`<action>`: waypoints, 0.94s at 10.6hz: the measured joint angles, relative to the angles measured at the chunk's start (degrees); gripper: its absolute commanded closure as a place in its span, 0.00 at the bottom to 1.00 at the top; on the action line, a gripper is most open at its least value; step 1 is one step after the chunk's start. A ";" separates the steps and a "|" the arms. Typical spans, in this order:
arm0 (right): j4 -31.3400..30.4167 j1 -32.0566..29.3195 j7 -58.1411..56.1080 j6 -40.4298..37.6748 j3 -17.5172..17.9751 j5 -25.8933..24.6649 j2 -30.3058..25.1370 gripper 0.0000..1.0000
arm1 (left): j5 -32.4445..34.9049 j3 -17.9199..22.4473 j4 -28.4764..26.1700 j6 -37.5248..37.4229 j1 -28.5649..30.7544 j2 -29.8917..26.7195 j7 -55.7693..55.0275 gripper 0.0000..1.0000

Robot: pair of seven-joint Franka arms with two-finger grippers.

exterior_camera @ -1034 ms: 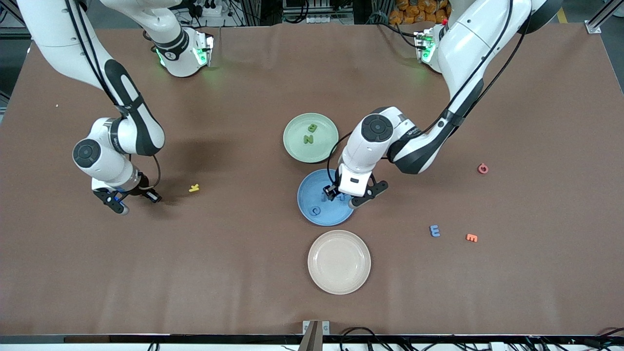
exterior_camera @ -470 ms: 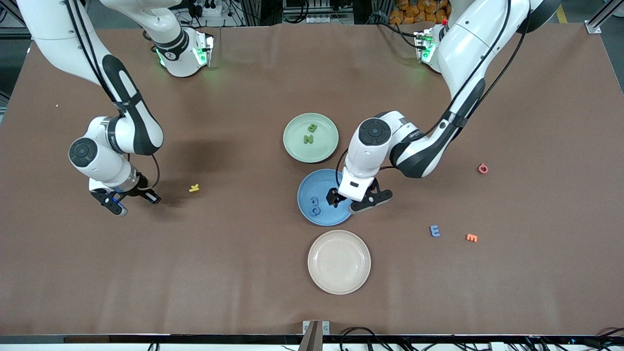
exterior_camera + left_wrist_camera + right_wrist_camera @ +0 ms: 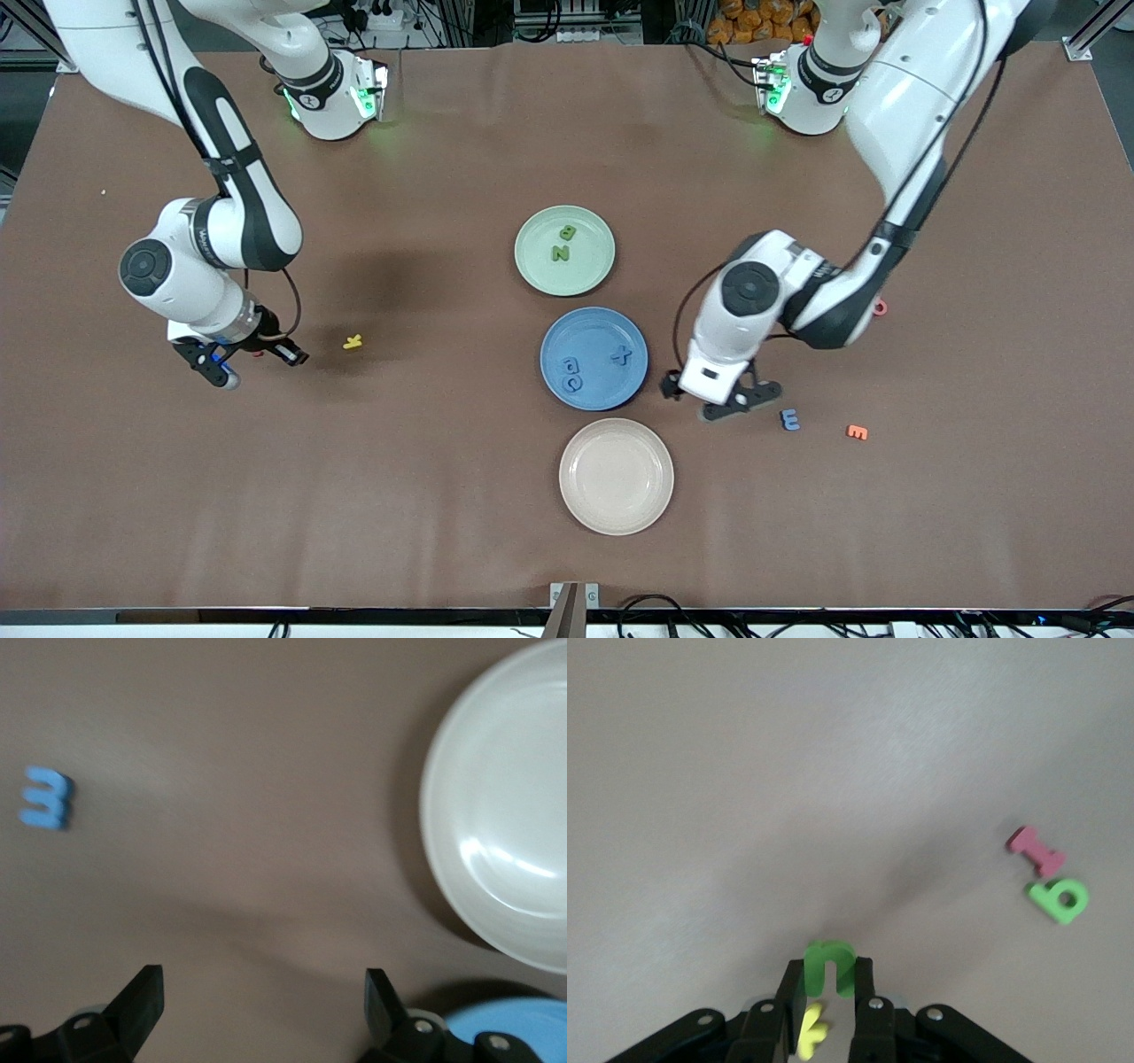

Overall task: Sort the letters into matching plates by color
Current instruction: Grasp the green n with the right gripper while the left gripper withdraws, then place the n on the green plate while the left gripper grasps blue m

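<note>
R gripper (image 3: 824,1005) clamped on a green letter (image 3: 829,964), over bare table nr yellow K (image 3: 353,341). Blue plate (image 3: 554,350) holds 3 blue letters (image 3: 571,373). L gripper (image 3: 719,399) wide open, empty, over table beside blue E (image 3: 789,419).

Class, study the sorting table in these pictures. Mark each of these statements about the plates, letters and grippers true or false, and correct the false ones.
1. The blue plate holds three blue letters. True.
2. The beige plate holds a letter. False: nothing lies in it.
3. The right gripper is shut on a green letter. True.
4. The left gripper holds the blue E. False: it is open; the E lies on the table.
5. The green plate holds two green letters. True.
</note>
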 measured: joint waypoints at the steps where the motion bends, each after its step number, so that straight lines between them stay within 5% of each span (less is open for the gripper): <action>1: 0.32 1.73 2.77 -0.37 0.02 0.44 -0.23 1.00 | -0.01 -0.01 0.02 -0.69 2.55 0.00 3.59 0.00; 6: 0.90 11.01 13.64 -1.08 0.50 0.83 -0.21 1.00 | -0.33 0.07 -0.06 -2.33 8.69 0.21 15.42 0.00; 10: 0.99 17.66 21.09 -1.09 2.02 1.06 -0.17 1.00 | -7.64 0.14 -0.08 -2.38 12.95 0.67 27.57 0.00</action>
